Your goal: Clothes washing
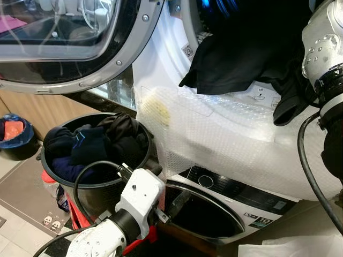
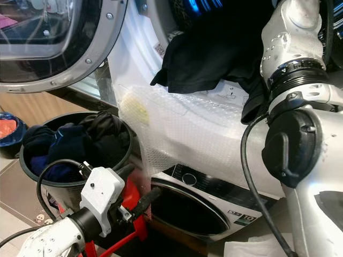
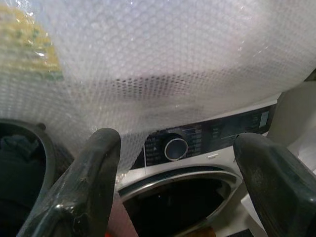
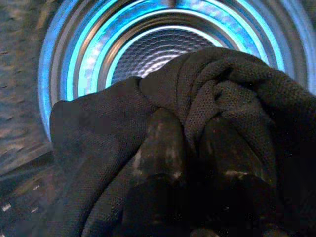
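The right gripper (image 4: 190, 163) is clamped on a black garment (image 1: 241, 59) at the blue-lit drum (image 4: 153, 52) mouth, cloth draping over the bubble wrap (image 1: 225, 139). The left gripper (image 3: 175, 197), fingers apart, hovers at 5 o'clock of the laundry basket (image 1: 94, 190) full of dark clothes (image 1: 94, 144).

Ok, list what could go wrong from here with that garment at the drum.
1. The black garment hangs over the lip of the lit drum; though the right gripper is shut on it, part may well stay outside and slide down the bubble wrap.
2. A trailing edge could catch under the open door later.
3. The left gripper, open near the lower washer, might snag its own cable.
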You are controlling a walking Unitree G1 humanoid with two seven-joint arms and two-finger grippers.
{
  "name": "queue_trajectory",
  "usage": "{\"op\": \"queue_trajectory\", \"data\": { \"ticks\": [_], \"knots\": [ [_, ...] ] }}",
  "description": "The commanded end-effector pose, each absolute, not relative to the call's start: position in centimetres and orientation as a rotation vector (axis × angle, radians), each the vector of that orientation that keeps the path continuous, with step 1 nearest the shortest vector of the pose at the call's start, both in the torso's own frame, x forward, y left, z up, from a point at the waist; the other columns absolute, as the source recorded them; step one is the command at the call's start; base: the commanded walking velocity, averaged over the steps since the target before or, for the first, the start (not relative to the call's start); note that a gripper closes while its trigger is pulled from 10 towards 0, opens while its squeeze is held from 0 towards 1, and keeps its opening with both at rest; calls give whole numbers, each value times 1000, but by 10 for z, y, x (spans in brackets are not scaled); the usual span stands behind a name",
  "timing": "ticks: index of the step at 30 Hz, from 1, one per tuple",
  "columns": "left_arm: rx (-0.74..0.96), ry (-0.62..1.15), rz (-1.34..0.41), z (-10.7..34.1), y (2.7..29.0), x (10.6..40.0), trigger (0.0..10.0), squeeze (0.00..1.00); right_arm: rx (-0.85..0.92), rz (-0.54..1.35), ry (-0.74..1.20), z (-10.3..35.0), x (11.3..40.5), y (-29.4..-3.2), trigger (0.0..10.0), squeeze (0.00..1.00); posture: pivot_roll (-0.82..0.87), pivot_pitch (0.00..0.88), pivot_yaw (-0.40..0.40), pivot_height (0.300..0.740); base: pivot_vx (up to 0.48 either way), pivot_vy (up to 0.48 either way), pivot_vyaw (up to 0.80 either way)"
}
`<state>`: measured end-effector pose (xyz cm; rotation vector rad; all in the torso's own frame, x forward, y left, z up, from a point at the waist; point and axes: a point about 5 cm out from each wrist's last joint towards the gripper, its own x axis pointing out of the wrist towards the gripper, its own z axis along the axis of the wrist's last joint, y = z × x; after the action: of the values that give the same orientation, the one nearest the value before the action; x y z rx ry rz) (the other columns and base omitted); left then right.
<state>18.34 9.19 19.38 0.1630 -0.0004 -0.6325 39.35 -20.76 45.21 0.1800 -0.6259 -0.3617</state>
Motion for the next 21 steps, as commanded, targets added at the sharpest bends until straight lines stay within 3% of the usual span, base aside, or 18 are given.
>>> {"op": "queue_trajectory", "data": {
  "ticks": [1, 8, 11, 18, 21],
  "knots": [
    [150, -5, -641, 196, 90, 178, 10000, 0, 219, -446, -684, 460, 384, -227, 10000, 0, 189, 215, -172, 740, 0, 0, 0],
    [140, 14, -622, 196, 90, 173, 10000, 0, 373, -454, -804, 477, 370, -242, 10000, 0, 207, 229, -180, 740, 0, 0, 0],
    [139, 13, -612, 197, 91, 172, 10000, 0, 284, -565, -852, 486, 361, -248, 10000, 0, 214, 232, -182, 740, 0, 0, 0],
    [130, 23, -599, 197, 90, 169, 10000, 0, 381, -725, -923, 487, 344, -279, 10000, 0, 232, 240, -186, 740, 0, 0, 0],
    [120, 21, -591, 198, 89, 169, 10000, 0, 371, -731, -954, 485, 343, -280, 10000, 0, 237, 241, -189, 740, 0, 0, 0]
  ]
}}
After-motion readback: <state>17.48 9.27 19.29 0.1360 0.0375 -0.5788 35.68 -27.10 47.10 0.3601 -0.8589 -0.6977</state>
